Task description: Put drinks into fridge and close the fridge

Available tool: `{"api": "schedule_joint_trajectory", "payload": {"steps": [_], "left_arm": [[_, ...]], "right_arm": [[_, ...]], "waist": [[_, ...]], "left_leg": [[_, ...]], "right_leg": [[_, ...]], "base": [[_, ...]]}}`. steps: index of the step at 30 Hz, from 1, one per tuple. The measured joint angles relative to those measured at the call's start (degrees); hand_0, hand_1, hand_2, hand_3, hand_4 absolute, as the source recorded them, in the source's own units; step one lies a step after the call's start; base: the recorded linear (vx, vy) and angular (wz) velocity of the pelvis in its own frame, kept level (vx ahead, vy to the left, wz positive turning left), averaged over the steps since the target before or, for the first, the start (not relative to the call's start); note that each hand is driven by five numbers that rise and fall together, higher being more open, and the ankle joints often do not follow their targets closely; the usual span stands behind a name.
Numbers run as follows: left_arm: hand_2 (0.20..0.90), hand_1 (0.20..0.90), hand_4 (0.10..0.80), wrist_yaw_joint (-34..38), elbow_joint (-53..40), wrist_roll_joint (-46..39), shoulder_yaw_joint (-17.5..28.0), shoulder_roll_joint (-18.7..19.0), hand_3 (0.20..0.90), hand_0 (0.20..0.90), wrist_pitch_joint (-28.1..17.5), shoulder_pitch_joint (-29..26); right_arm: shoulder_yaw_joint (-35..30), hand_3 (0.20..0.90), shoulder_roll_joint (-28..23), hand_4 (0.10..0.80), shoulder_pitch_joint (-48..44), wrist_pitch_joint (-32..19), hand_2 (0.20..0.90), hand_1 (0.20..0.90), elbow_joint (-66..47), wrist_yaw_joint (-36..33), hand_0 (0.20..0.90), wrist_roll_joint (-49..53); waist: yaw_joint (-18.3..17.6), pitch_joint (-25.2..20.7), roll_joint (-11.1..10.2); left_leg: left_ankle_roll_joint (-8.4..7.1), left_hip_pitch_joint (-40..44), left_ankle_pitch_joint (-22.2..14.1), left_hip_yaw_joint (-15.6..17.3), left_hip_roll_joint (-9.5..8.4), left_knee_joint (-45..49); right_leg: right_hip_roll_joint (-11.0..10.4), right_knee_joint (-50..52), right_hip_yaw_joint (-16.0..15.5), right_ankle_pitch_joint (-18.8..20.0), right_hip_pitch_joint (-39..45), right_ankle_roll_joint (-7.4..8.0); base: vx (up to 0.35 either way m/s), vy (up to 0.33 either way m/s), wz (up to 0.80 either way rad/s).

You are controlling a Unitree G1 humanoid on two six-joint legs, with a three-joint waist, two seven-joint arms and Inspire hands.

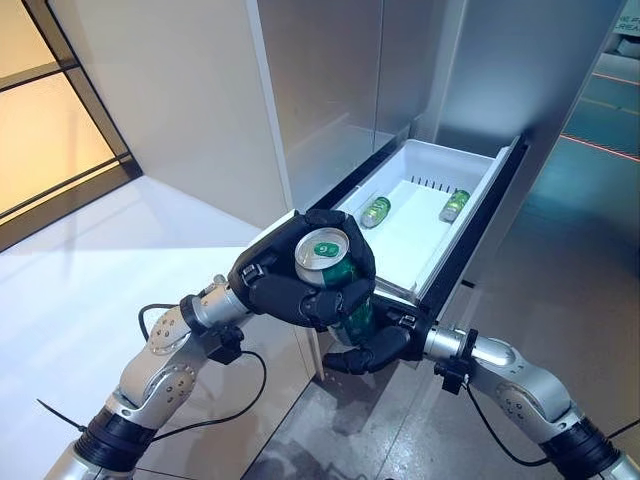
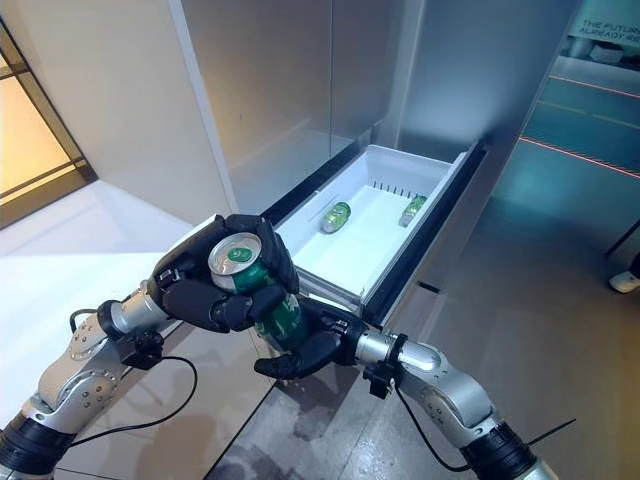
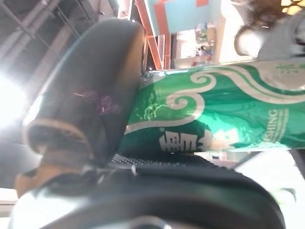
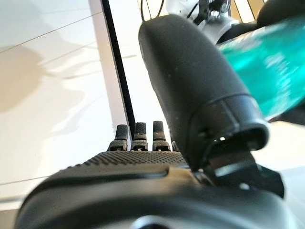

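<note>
My left hand [image 1: 280,285] is shut on a green can [image 1: 328,250], held upright with its silver top showing, in front of the open fridge drawer. The can's green side shows in the left wrist view [image 3: 214,114], past the thumb [image 3: 90,90]. My right hand [image 1: 378,347] is open just below the left hand, with its fingers clear of the can's lower part. In the right wrist view its thumb [image 4: 190,86] stands beside the can [image 4: 279,67]. The white drawer [image 1: 412,240] is pulled out and holds green cans lying on their sides [image 1: 376,211] [image 1: 454,206].
The fridge's steel doors [image 1: 330,90] rise shut above the drawer. The drawer's dark front [image 1: 470,240] juts out to the right over the grey floor [image 1: 560,290]. A white surface [image 1: 90,260] and a window [image 1: 40,110] lie to the left.
</note>
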Motion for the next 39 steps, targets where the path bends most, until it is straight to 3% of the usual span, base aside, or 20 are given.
{"api": "schedule_joint_trajectory", "payload": {"steps": [13,26,27,29,31,32,39], "left_arm": [[0.3,0.3,0.1,1.07,1.35,2.32,-0.11,0.06,0.2,0.3,2.08,0.0],[0.3,0.3,0.1,0.93,1.63,2.14,-1.7,0.19,0.2,0.3,2.63,0.0],[0.3,0.3,0.1,0.89,1.63,2.04,-2.41,0.19,0.2,0.3,2.63,-0.02],[0.3,0.3,0.1,0.85,1.75,2.03,-3.17,0.24,0.2,0.3,2.68,-0.02],[0.3,0.3,0.1,0.86,2.61,1.18,-3.64,0.12,0.2,0.3,2.68,-0.02],[0.3,0.3,0.1,0.89,2.82,0.89,-3.79,0.09,0.2,0.3,2.68,-0.02],[0.3,0.3,0.1,1.29,3.99,-0.3,-5.07,-0.43,0.2,0.3,2.68,-0.02]], "right_arm": [[-1.79,0.9,-0.22,0.8,-4.11,-0.57,0.9,0.9,-2.36,-0.35,0.9,0.03],[-1.68,0.9,0.03,0.8,-4.11,4.47,0.9,0.9,-2.12,-0.38,0.9,3.55],[-1.34,0.831,0.05,0.731,-4.11,5.12,0.841,0.841,-2.1,-0.38,0.841,3.92],[-0.82,0.807,0.03,0.707,-4.11,5.51,0.82,0.82,-1.51,-0.4,0.82,4.61],[-0.26,0.826,0.26,0.726,-4.11,5.63,0.836,0.836,-1.17,-0.53,0.836,5.18],[0.21,0.9,0.28,0.8,-4.11,5.66,0.9,0.9,-1.06,-0.73,0.9,5.45],[1.86,0.9,1.4,0.8,-4.12,5.69,0.9,0.9,-0.31,-3.25,0.9,5.75]], "waist": [[0.07,0.16,-0.26],[0.13,0.43,-0.69],[0.13,0.43,-0.69],[0.11,0.43,-0.69],[0.06,0.43,-0.69],[0.07,0.43,-0.69],[0.12,0.45,-0.76]], "left_leg": [[0.0,-0.1,0.0,-0.1,-0.04,0.0],[0.0,-0.1,0.0,-0.1,-0.06,0.01],[0.0,-0.09,0.0,-0.1,-0.06,0.01],[0.0,-0.08,0.0,-0.1,-0.07,0.01],[0.0,-0.02,0.01,-0.1,-0.07,0.01],[0.0,-0.01,0.01,-0.1,-0.08,0.01],[-0.01,0.49,0.01,-0.1,-0.08,0.01]], "right_leg": [[-0.01,0.0,-0.03,-0.02,-0.06,0.03],[-0.02,0.0,-0.05,-0.02,-0.06,0.03],[-0.02,0.0,-0.05,-0.02,-0.06,0.03],[-0.02,0.0,-0.05,-0.02,-0.05,0.03],[0.0,0.0,-0.05,-0.01,0.02,0.02],[0.0,0.0,-0.05,-0.01,0.03,0.02],[-0.02,-0.01,-0.08,-0.02,0.6,0.03]], "base": [[0.0,0.0,0.0],[0.0,0.0,0.0],[0.0,0.0,0.0],[0.0,0.0,0.0],[0.039,0.016,0.0],[0.041,0.013,0.0],[0.0,0.0,0.0]]}}
